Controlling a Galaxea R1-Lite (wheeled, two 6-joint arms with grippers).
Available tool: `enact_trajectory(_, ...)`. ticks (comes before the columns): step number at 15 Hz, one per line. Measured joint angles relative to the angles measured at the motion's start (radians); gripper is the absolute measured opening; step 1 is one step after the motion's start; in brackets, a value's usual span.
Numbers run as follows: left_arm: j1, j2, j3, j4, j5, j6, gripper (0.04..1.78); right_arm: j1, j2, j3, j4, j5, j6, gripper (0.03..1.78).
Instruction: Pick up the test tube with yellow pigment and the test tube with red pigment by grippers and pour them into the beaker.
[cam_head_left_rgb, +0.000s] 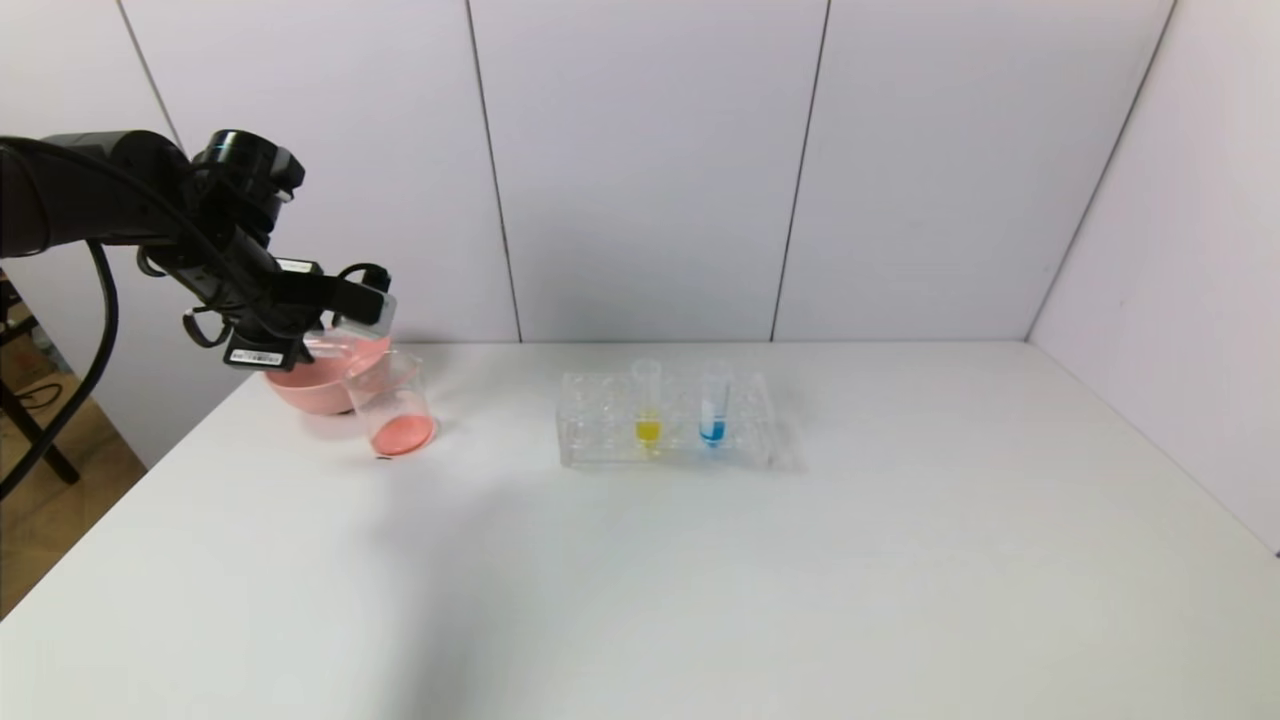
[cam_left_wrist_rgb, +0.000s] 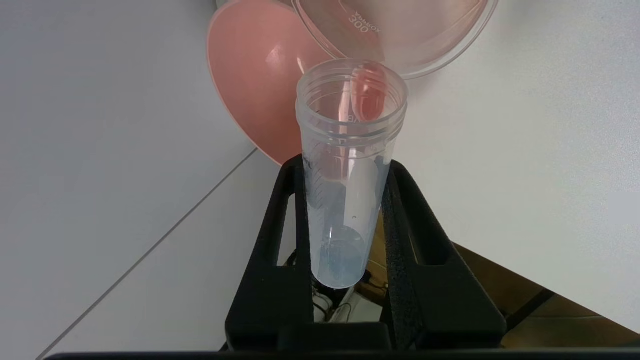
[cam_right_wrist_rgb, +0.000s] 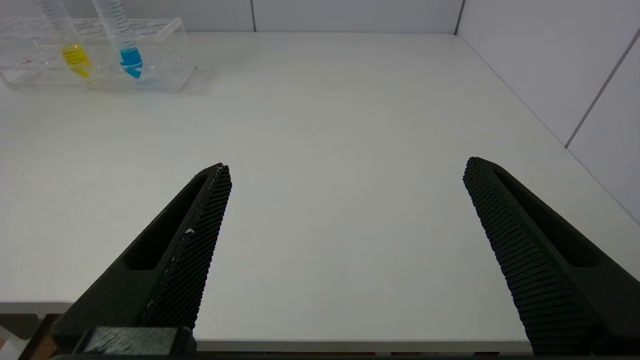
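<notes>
One tube, nearly drained, is clamped tilted in the left gripper over the beaker near the bench's left edge; last red drops could miss the rim.

Pink bowl, clear rack, blue tube.

Head camera looks down across the worktop; wrist cameras sit close behind each gripper; head and right-wrist views share the rack.
</notes>
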Motion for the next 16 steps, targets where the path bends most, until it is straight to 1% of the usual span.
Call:
enact_trajectory(5,-0.014,0.0,-0.002,-0.002,0.032,0.008,0.43,0.0,0.0,0.0,0.0,0.0,0.0,1.7)
enact_trajectory(13,-0.017,0.0,-0.001,0.0,0.04,0.012,0.43,0.0,0.0,0.0,0.0,0.0,0.0,1.7)
enact_trajectory(16,-0.02,0.0,0.0,-0.001,0.073,0.038,0.43,0.0,0.0,0.0,0.0,0.0,0.0,1.7)
